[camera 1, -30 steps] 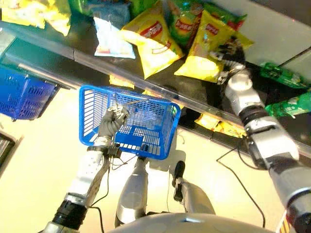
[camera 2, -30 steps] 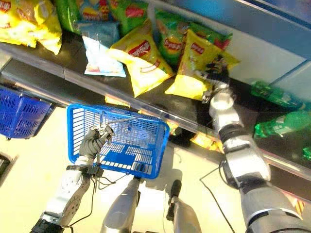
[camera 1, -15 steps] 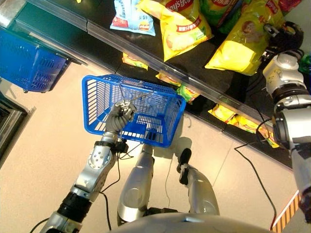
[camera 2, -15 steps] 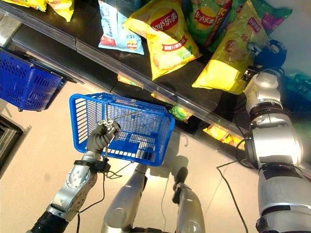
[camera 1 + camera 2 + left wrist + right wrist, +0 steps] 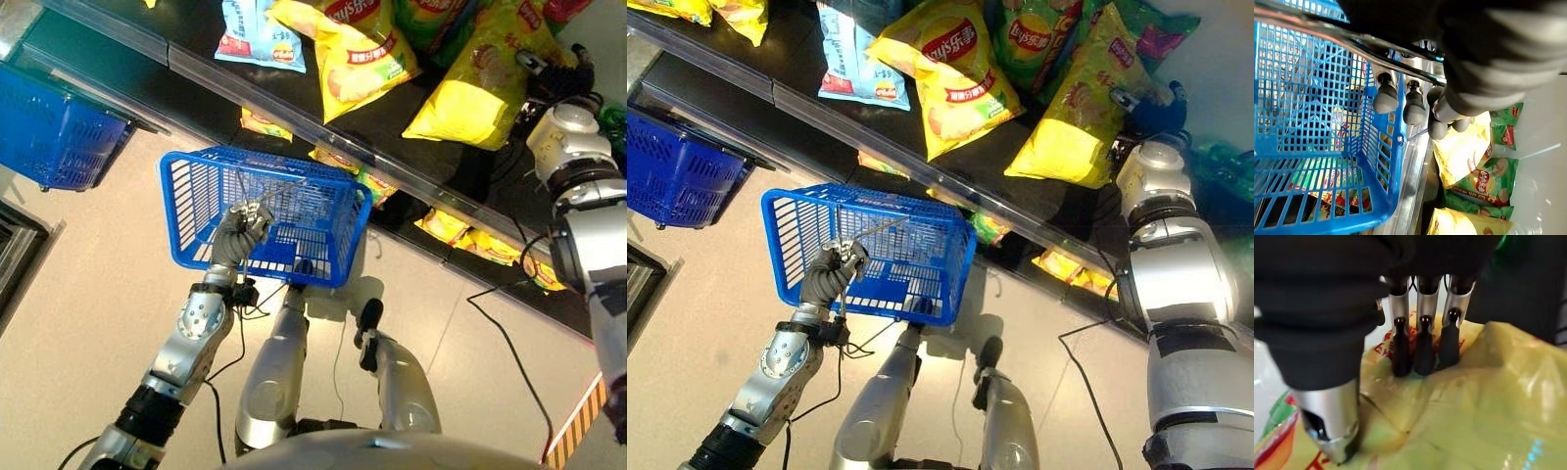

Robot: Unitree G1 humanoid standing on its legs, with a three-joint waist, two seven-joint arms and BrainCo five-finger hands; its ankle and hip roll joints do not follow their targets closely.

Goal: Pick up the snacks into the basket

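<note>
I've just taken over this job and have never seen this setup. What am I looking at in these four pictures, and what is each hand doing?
This is a two-armed humanoid robot at a snack shelf. Two pictures come from its head camera, looking down; the other two come from a camera on each wrist.

The left hand has its fingers curled round the thin metal handle of a blue plastic mesh basket, holding it up in front of the dark shelf. I see no snacks inside the basket.

The right hand reaches onto the shelf, and its wrist view shows fingertips and thumb touching a yellow crinkly chip bag. More yellow, green and pale blue bags lie alongside. A second, darker blue basket sits further left.
</note>
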